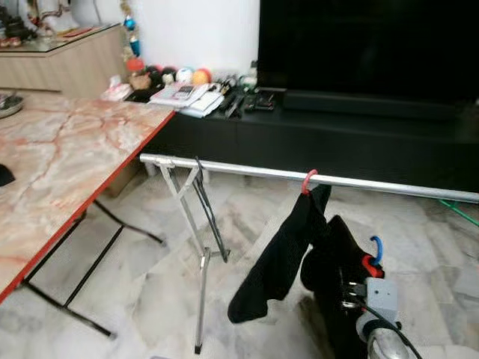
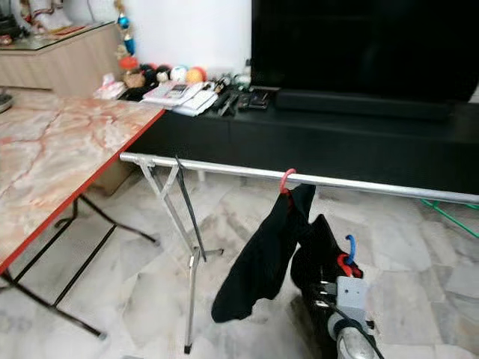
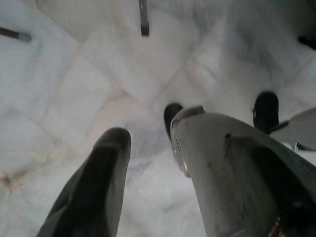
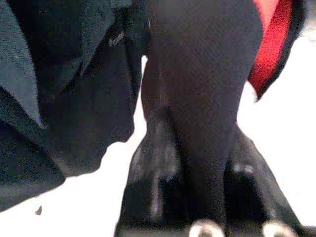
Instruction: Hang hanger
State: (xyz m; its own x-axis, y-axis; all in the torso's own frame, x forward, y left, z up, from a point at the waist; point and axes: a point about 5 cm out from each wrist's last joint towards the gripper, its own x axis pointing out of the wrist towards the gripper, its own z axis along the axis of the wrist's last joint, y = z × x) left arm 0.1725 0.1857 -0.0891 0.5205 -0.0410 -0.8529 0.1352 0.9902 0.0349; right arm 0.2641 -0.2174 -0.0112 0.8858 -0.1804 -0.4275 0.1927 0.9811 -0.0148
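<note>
Right gripper (image 4: pixel 197 148): pinching the black garment (image 1: pixel 340 269) with its blue-hooked hanger (image 1: pixel 376 247).
Left gripper (image 3: pixel 143 182): spread — idle.
Risk: hook missing the rail (image 1: pixel 314 176) — cloth drags it.

Place: we are looking at a home living room | a large black television (image 1: pixel 367 45) is standing on a long black media console (image 1: pixel 329 142) | marble floor tiles (image 1: pixel 142 292) are lying underfoot | a marble-topped bench (image 1: pixel 60 164) is sitting beside a metal clothes rail (image 1: pixel 247 170) | toys and balls (image 1: pixel 183 75) are crowding the console end
</note>
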